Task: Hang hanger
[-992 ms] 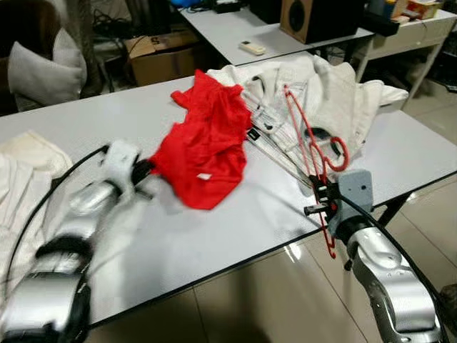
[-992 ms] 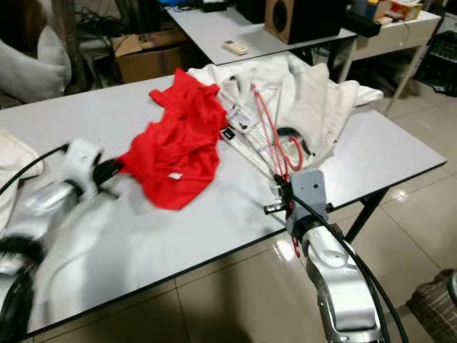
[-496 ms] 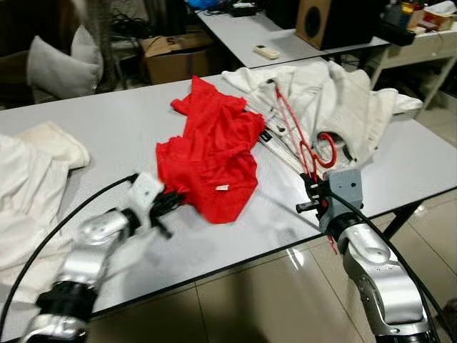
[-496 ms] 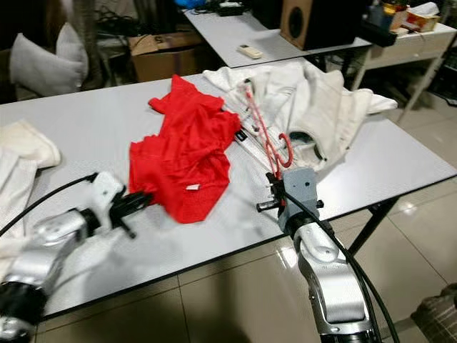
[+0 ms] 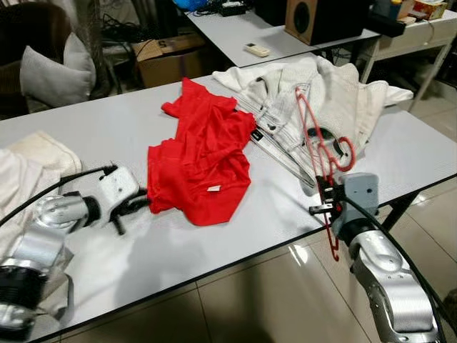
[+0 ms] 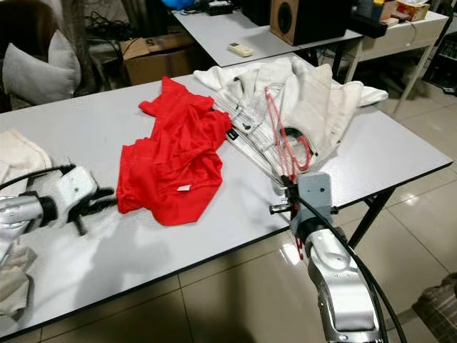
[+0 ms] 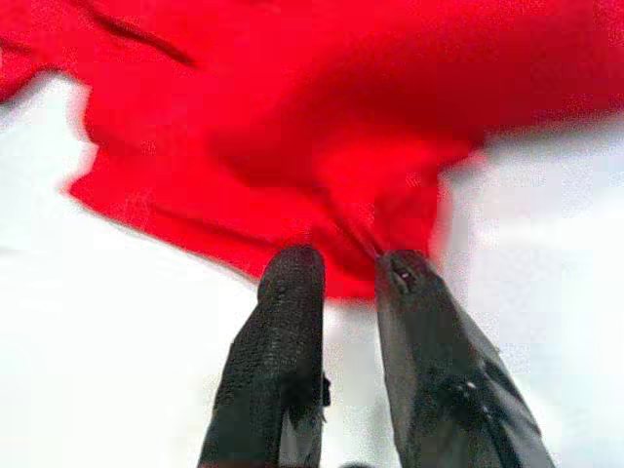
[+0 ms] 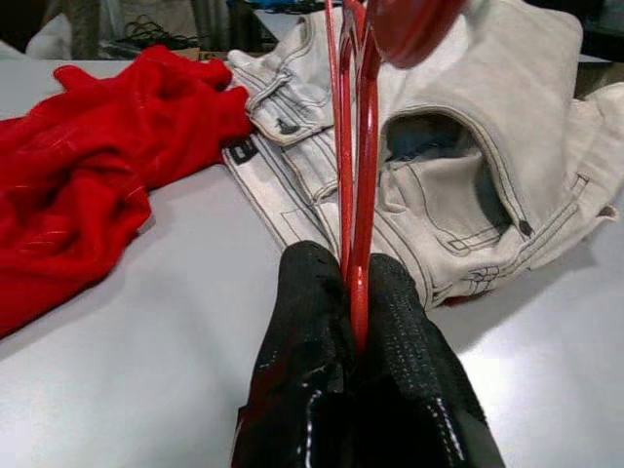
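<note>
1. Two black fingers of the right gripper (image 8: 353, 292) are squeezed together on a red plastic hanger (image 5: 319, 153), pinching its thin bars between the pads; the grip sits at the near edge of the table, toward its right end.
2. The hanger stands roughly on edge from that grip. Its hook (image 5: 341, 151) curls over the pale clothing, and one red end pokes down past the table edge below the wrist.
3. Just behind the hanger lies a pair of off-white jeans (image 6: 314, 93), rumpled, with the waistband and a pocket seam turned up toward the gripper.
4. The left gripper (image 7: 346, 268) lies low on the tabletop over on the left side. Its fingers are slightly apart, and the tips are right at the near hem of a red shirt (image 5: 205, 161). A small fold of red cloth seems to sit between the tips, though I cannot say for sure that it is caught.
5. The red shirt is spread crumpled across the middle of the grey table (image 5: 114, 128), its far sleeve touching the jeans.
6. A heap of white cloth (image 5: 28, 161) sits at the table's left end, beside the left arm.
7. Beyond stands a second table with a remote control (image 5: 256, 49) and a wooden speaker (image 5: 314, 18). A cardboard box (image 5: 168, 53) and a grey cushion (image 5: 48, 68) lie further back to the left.
</note>
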`<state>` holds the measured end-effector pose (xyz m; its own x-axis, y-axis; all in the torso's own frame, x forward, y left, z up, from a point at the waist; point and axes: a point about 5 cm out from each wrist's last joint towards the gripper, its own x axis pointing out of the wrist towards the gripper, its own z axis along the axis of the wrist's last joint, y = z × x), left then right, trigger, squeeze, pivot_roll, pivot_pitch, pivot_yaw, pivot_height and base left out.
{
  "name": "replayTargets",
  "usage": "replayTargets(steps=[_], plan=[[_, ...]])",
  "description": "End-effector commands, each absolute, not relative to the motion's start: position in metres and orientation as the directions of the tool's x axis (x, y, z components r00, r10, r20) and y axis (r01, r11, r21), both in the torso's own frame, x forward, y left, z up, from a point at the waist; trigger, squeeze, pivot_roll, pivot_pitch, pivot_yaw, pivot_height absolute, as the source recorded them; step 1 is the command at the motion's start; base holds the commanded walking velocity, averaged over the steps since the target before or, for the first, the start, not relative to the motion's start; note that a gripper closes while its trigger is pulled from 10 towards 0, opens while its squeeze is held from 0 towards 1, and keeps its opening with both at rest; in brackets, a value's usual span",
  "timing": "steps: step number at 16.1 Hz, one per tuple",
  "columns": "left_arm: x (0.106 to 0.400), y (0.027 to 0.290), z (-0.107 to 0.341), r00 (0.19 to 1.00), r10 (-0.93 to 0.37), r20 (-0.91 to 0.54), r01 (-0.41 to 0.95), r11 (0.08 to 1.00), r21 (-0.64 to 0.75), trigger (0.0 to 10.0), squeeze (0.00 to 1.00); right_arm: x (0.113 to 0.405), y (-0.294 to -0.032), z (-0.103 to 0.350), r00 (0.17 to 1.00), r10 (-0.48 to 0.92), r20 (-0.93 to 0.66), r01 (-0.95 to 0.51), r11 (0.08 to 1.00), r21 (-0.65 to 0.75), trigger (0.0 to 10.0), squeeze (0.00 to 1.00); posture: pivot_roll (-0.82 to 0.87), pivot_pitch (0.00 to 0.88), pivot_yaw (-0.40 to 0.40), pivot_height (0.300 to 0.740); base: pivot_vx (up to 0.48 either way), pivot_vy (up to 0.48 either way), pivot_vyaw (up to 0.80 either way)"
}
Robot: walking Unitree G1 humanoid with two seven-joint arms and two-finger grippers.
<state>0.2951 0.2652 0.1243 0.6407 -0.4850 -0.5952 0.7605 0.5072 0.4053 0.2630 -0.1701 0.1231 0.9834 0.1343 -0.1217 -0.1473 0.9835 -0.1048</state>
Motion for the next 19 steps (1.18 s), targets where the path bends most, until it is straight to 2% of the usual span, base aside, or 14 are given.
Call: replayTargets(steps=[1, 3, 5, 7, 10, 11, 12, 15, 19], plan=[[0.291, 0.267, 0.132, 0.611, -0.506, -0.608, 0.788, 0.461, 0.409, 10.0, 1.00, 0.265, -0.168, 0.125, 0.981, 0.153, -0.116, -0.166, 0.980, -0.113, 10.0, 0.00, -0.13, 0.000, 0.075, 0.740, 0.000, 0.000, 0.00], [0.288, 0.254, 0.146, 0.578, -0.609, -0.543, 0.816, 0.440, 0.374, 10.0, 1.00, 0.266, -0.168, 0.126, 0.980, 0.161, -0.114, -0.173, 0.978, -0.114, 10.0, 0.00, -0.12, 0.000, 0.066, 0.740, 0.000, 0.000, 0.00], [0.281, 0.211, 0.166, 0.451, -0.809, -0.377, 0.890, 0.377, 0.255, 10.0, 1.00, 0.268, -0.166, 0.126, 0.979, 0.168, -0.114, -0.181, 0.977, -0.114, 10.0, 0.00, -0.11, 0.000, 0.058, 0.740, 0.000, 0.000, 0.00], [0.281, 0.197, 0.166, 0.410, -0.848, -0.334, 0.909, 0.354, 0.219, 10.0, 1.00, 0.269, -0.165, 0.126, 0.978, 0.174, -0.114, -0.186, 0.976, -0.113, 10.0, 0.00, -0.11, 0.000, 0.057, 0.740, 0.000, 0.000, 0.00], [0.285, 0.175, 0.147, 0.385, -0.850, -0.360, 0.922, 0.337, 0.190, 10.0, 1.00, 0.270, -0.164, 0.126, 0.978, 0.176, -0.113, -0.189, 0.976, -0.111, 10.0, 0.00, -0.12, 0.000, 0.061, 0.740, 0.000, 0.000, 0.00], [0.288, 0.167, 0.135, 0.387, -0.832, -0.397, 0.922, 0.341, 0.184, 10.0, 0.33, 0.271, -0.165, 0.126, 0.978, 0.173, -0.113, -0.186, 0.976, -0.111, 10.0, 0.00, -0.12, 0.000, 0.065, 0.740, 0.000, 0.000, 0.00], [0.294, 0.158, 0.123, 0.406, -0.810, -0.423, 0.914, 0.356, 0.195, 10.0, 0.00, 0.270, -0.165, 0.125, 0.978, 0.173, -0.113, -0.185, 0.976, -0.112, 10.0, 0.00, -0.13, 0.000, 0.067, 0.740, 0.000, 0.000, 0.00], [0.312, 0.143, 0.107, 0.488, -0.749, -0.448, 0.872, 0.403, 0.278, 10.0, 0.00, 0.268, -0.164, 0.126, 0.977, 0.178, -0.116, -0.191, 0.975, -0.116, 10.0, 0.00, -0.14, 0.000, 0.068, 0.740, 0.000, 0.000, 0.00], [0.322, 0.145, 0.083, 0.544, -0.652, -0.528, 0.839, 0.443, 0.317, 10.0, 0.00, 0.268, -0.164, 0.125, 0.977, 0.176, -0.118, -0.190, 0.975, -0.117, 10.0, 0.00, -0.15, 0.000, 0.068, 0.740, 0.000, 0.000, 0.00]])
